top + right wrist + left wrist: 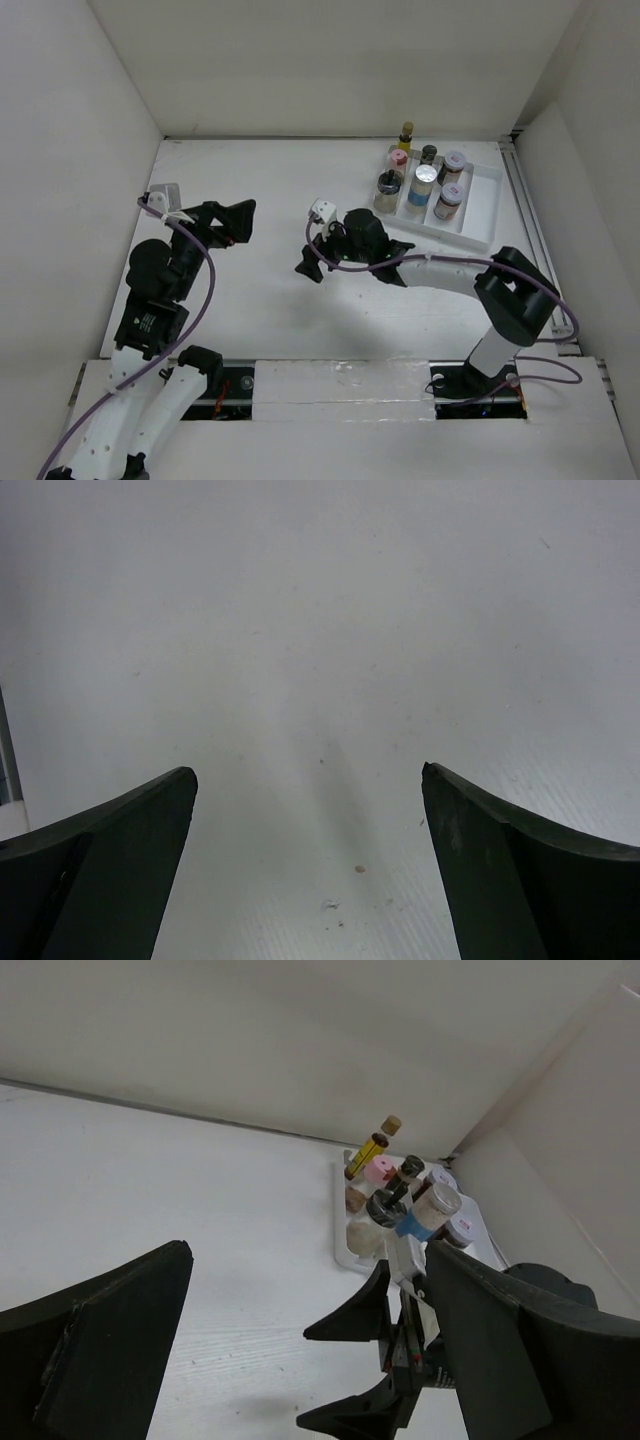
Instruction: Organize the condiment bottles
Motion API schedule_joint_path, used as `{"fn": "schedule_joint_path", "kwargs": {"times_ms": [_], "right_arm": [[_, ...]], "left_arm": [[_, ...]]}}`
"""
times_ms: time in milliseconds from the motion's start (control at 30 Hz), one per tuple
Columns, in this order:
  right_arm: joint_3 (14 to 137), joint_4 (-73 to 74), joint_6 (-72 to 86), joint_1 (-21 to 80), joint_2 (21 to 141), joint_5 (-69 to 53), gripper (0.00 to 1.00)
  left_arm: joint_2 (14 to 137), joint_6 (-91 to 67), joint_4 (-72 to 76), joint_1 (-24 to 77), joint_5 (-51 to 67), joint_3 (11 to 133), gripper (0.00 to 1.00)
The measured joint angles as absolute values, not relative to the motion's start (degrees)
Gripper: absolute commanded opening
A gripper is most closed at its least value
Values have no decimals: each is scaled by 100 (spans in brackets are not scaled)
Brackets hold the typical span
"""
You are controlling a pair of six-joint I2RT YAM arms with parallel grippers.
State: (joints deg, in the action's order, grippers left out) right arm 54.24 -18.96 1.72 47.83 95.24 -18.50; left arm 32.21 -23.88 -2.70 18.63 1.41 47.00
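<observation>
Currently, the small condiment bottles and jars (424,185) are seen grouped in the white ridged plastic tray (480,205) at the far right of the white table (260,180). A yellow dark-capped bottle (406,133) is stood at the tray's far end. The left gripper (308,1250) and the right gripper (310,772) are held wide apart, with nothing gripped by either.

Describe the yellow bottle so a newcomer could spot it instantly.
Find the white tray at the table's far right, near the back wall. At its far left corner stands the yellow bottle. It alone is slim and yellow; its neighbours are squatter jars.
</observation>
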Motion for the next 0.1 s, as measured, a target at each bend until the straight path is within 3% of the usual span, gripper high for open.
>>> {"fn": "schedule_joint_path", "kwargs": {"times_ms": [100], "right_arm": [[5430, -1909, 163, 4781, 9474, -1750, 100]], "left_arm": [[3247, -2388, -261, 1863, 222, 4700, 99]]}}
